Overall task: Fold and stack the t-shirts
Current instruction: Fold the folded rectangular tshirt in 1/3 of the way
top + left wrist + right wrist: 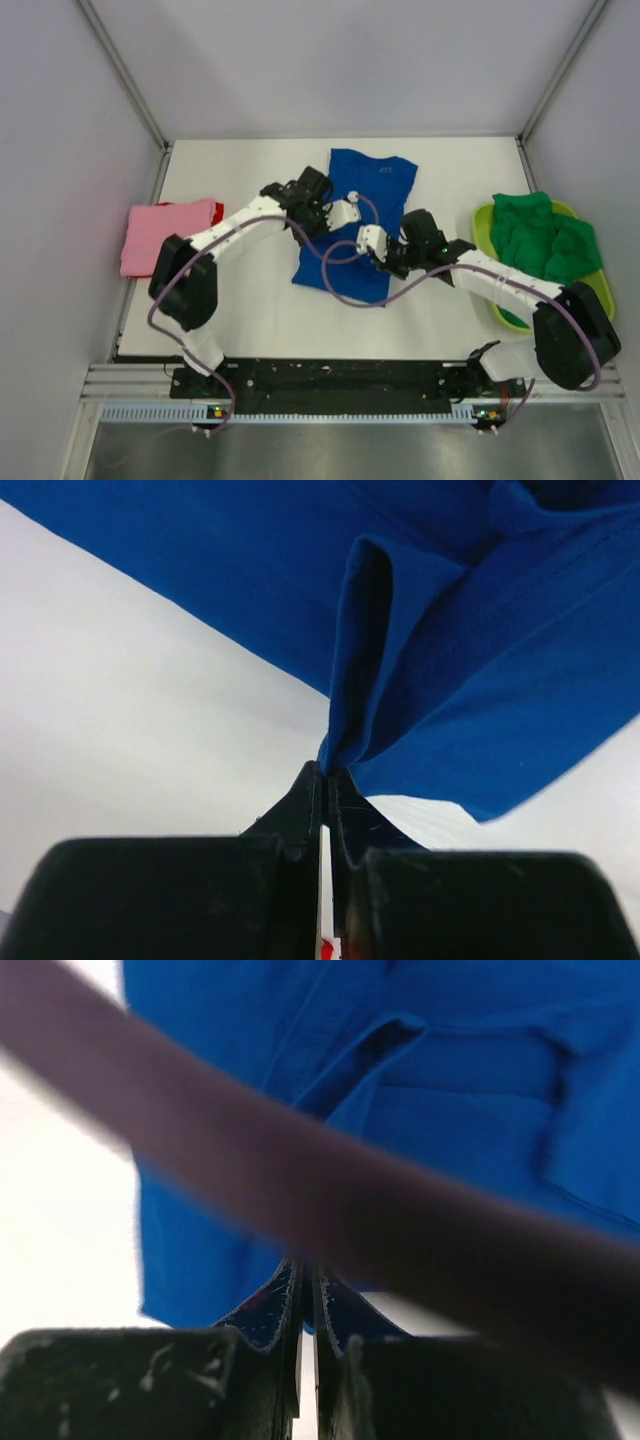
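The royal-blue t-shirt (362,215) with white lettering lies partly folded in the middle of the table. My left gripper (322,208) is shut on a pinched fold of its blue cloth (345,730) at the shirt's left side. My right gripper (375,252) is shut on the shirt's blue cloth (200,1260) near its lower right part. A folded pink t-shirt (165,233) lies at the table's left edge. Green t-shirts (540,236) are heaped at the right.
The green heap sits in a lime-green plastic basket (595,285) at the right edge. A purple cable (330,1210) crosses the right wrist view. A small red item (218,208) peeks beside the pink shirt. White walls enclose the table.
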`<state>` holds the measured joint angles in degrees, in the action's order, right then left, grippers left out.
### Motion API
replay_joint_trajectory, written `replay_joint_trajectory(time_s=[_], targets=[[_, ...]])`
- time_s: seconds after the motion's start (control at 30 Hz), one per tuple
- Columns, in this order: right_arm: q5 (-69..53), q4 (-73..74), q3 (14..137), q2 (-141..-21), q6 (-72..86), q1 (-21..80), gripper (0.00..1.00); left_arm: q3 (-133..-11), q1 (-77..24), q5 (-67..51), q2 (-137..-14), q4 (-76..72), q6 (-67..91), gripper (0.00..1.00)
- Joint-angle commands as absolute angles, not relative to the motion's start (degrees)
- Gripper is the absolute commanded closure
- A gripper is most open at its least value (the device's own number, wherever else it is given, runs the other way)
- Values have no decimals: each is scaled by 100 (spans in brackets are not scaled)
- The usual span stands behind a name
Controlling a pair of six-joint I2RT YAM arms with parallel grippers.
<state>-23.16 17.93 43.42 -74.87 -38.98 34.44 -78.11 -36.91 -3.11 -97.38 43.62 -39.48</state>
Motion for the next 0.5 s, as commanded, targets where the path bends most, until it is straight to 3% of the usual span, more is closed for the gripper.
replay_joint_trajectory(time_s=[0.0,0.2,0.47], targets=[[-1934,248,4684,-7927,-3340,2901,100,-9261,-3314,-334,-10817,5035,-3727,100],[-1732,-439,4772,-8393,-3269,2672,100,-10274,-3270,-238,-11732,5195,-3823,100],[-1407,-475,4895,-8833,-3111,2417,100,-10424,-3278,-53,-12085,4711,-3911,100]])
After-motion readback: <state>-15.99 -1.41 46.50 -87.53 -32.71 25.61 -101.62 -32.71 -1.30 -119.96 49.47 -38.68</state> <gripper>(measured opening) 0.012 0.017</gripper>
